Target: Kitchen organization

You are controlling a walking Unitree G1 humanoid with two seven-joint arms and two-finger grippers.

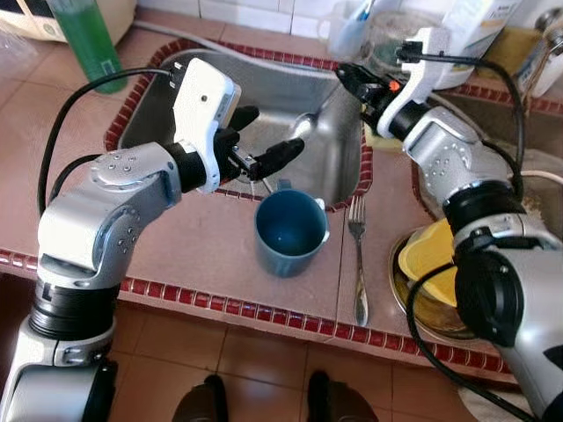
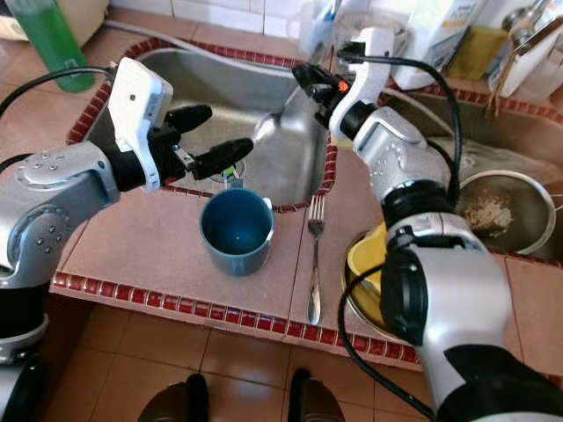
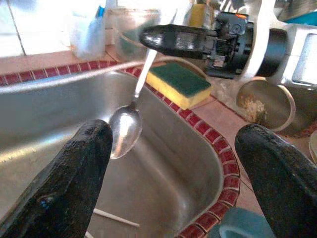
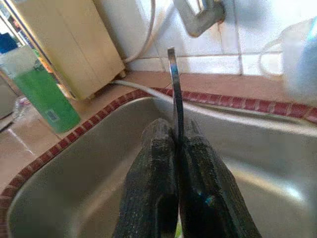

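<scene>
A metal spoon (image 1: 304, 127) hangs tilted over the steel sink (image 1: 149, 119), bowl end down. My right gripper (image 1: 348, 79) is shut on its handle (image 4: 173, 74), reaching in from the sink's far right corner. My left gripper (image 1: 277, 128) is open over the sink's near side, just short of the spoon's bowl (image 3: 124, 130), with nothing between its fingers (image 3: 74, 183). A blue cup (image 1: 290, 230) stands upright and empty on the tiled counter just in front of the sink. To the cup's right, a fork (image 1: 358, 255) lies on the counter.
A green bottle (image 1: 88, 40) stands at the back left. A yellow-green sponge (image 3: 181, 84) lies on the sink's right rim. Right of the fork sits a metal bowl with a yellow dish (image 1: 431, 264) in it. A strainer (image 2: 488, 211) with food bits is further right.
</scene>
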